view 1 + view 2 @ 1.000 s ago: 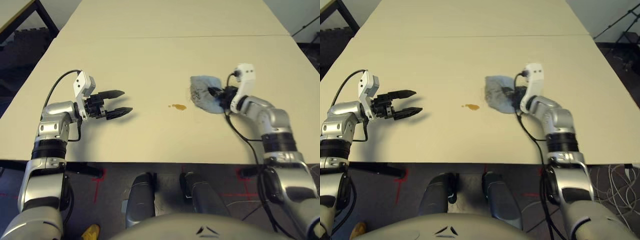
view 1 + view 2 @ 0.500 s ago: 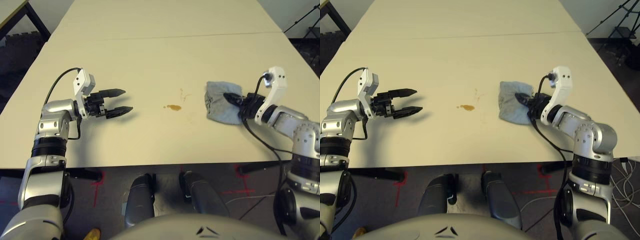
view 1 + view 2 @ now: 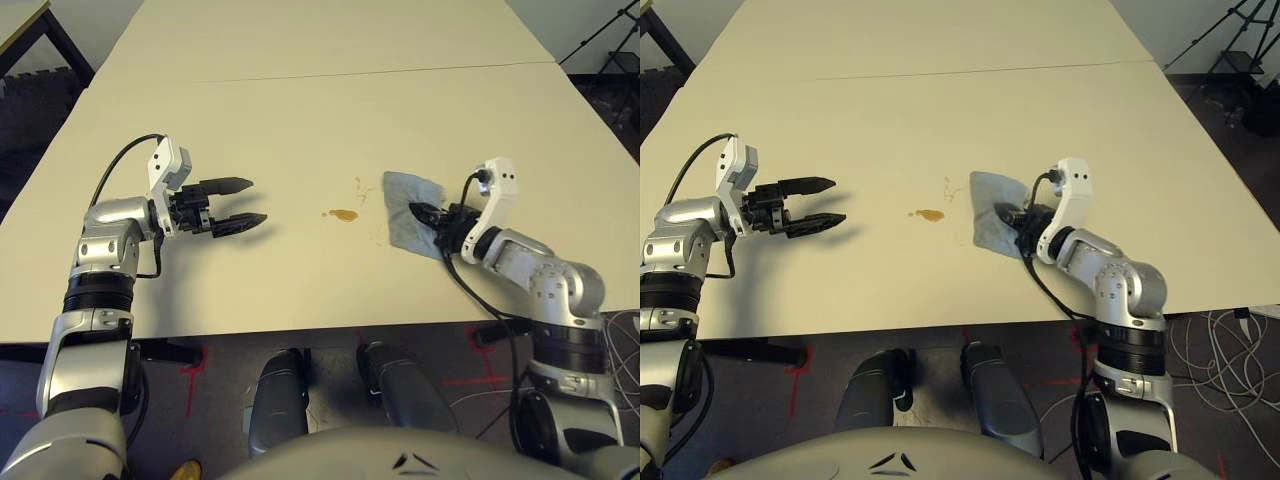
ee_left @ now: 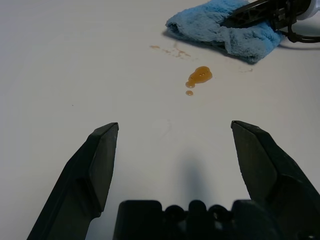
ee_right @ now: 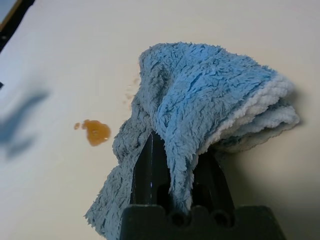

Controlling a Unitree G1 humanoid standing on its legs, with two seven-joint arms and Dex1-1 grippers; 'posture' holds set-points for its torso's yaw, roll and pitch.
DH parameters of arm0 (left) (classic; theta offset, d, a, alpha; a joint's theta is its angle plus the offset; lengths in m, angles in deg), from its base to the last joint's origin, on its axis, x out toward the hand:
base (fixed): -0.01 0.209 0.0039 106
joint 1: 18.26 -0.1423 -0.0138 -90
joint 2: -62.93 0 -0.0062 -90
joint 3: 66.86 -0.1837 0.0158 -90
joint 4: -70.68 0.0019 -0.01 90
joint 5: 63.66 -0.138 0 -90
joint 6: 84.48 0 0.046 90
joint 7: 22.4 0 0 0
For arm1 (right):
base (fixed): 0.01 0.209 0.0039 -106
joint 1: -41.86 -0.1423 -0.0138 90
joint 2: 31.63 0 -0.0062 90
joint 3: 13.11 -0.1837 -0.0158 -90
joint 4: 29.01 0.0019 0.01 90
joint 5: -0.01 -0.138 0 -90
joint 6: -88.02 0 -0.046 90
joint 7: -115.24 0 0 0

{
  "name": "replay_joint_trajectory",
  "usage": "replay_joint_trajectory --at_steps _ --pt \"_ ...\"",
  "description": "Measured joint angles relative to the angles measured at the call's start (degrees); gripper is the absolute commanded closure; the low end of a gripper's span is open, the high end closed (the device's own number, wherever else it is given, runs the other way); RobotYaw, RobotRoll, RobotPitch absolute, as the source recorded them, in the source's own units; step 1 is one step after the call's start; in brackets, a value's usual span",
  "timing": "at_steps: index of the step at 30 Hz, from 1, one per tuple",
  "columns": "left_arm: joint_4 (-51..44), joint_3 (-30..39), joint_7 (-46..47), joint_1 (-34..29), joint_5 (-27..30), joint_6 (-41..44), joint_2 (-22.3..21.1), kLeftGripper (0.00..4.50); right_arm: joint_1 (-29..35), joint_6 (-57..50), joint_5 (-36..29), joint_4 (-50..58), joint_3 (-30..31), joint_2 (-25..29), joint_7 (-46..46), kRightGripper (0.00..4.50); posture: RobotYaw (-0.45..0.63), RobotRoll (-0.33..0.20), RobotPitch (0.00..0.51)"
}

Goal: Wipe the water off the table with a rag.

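On the worktop (image 3: 300, 120), my right jaws (image 3: 425, 214) are pinched tight on the rag (image 3: 408, 207), with the cloth bunched up over my black fingers (image 5: 150, 172). The rag lies flat on the worktop, just beside the water (image 3: 344, 215), which is a small brown blotch with faint little marks (image 4: 170, 50) closer to the rag. My left jaws (image 3: 245, 203) hang wide apart with nothing in them, well off to the other side of the blotch.

I think a few things could go wrong. I only hold one bunched edge, so the rag could fold under and slide over the water without soaking it up. If I push too lightly, I might just smear the brown into a long streak. If I press too hard, the cloth could slip out of my pinch.
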Motion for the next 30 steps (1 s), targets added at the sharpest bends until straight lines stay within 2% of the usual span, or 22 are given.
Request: replay_joint_trajectory --at_steps 9,17,25,30 --pt "-2.22 0.04 0.01 -1.02 0.04 1.24 -0.10 0.00 -6.50 4.00 3.43 -7.89 8.14 -6.87 0.75 4.39 -0.20 0.000 0.170" --pt "-3.00 0.21 0.46 -2.07 0.13 1.82 -0.09 0.00 -8.94 7.27 6.73 -12.04 14.43 -11.13 3.15 4.39 -0.19 0.000 0.173" --pt "-4.20 0.34 0.83 -2.80 0.22 1.99 -0.08 0.00 -9.25 7.74 7.72 -12.55 15.66 -11.14 5.03 4.39 -0.20 0.000 0.174" --pt "-4.19 0.29 1.06 -2.70 0.21 1.99 0.29 0.00 -9.85 8.34 8.14 -12.55 15.66 -7.70 6.53 4.39 -0.21 0.000 0.173"
